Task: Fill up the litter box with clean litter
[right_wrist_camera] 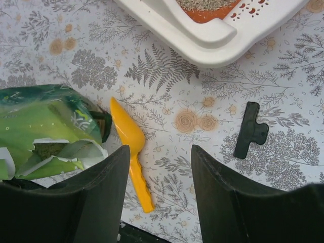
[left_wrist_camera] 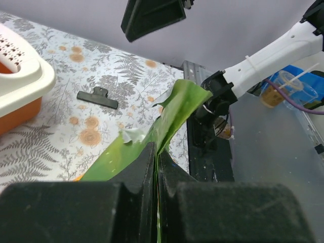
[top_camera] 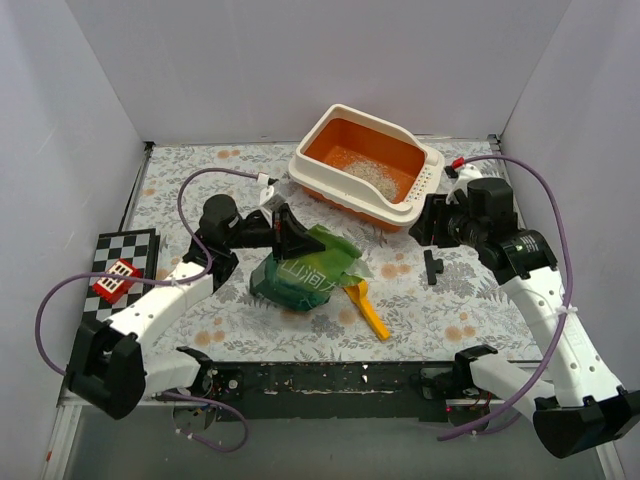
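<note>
The litter box (top_camera: 310, 178), white outside and orange inside, stands at the back of the table; its rim also shows in the left wrist view (left_wrist_camera: 30, 83) and the right wrist view (right_wrist_camera: 202, 40). A small heap of clean litter (top_camera: 372, 173) lies inside it, also visible in the right wrist view (right_wrist_camera: 205, 4). My left gripper (top_camera: 292, 232) is shut on the top edge of the green bag (top_camera: 305, 268), which sits in front of the box; the pinched foil shows in the left wrist view (left_wrist_camera: 174, 114). My right gripper (top_camera: 428, 222) is open and empty, right of the box's perforated end.
A yellow-orange scoop (top_camera: 368, 308) lies on the table right of the bag, also in the right wrist view (right_wrist_camera: 132, 152). A black clip (top_camera: 431, 266) lies near my right gripper, also in the right wrist view (right_wrist_camera: 251, 130). A checkered board with a red block (top_camera: 117, 278) sits at the left edge.
</note>
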Motion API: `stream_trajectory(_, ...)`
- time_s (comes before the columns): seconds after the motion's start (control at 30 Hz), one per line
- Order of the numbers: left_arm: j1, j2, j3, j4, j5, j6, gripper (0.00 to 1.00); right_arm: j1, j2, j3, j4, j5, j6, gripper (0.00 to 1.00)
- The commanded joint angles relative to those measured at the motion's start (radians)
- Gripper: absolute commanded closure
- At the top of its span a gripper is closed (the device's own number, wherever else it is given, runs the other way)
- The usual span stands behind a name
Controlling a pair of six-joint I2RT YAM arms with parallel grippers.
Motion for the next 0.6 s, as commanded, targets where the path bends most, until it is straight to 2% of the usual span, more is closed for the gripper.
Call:
stream_trajectory(0.0,-0.019,0.035,0.15,0.245,0.107,-0.131,1.0,0.0,-0.049,0.022,-0.074,-0.037,-0.052,0.41)
stream_trajectory(0.13,-0.025,0.047,0.154,0.322,0.072,-0.209,1.0,0.0,-0.065,0.02,-0.093,-0.089,-0.085,0.41)
stream_trajectory(0.3,-0.027,-0.059,-0.035,0.304,-0.02,-0.16,1.0,0.0,-0.101,-0.067,-0.015,-0.221,-0.122,0.41)
stream_trajectory(0.57,-0.019,-0.206,-0.178,0.035,-0.103,0.029,1.0,0.0,-0.228,-0.306,0.349,-0.471,-0.216,0.37)
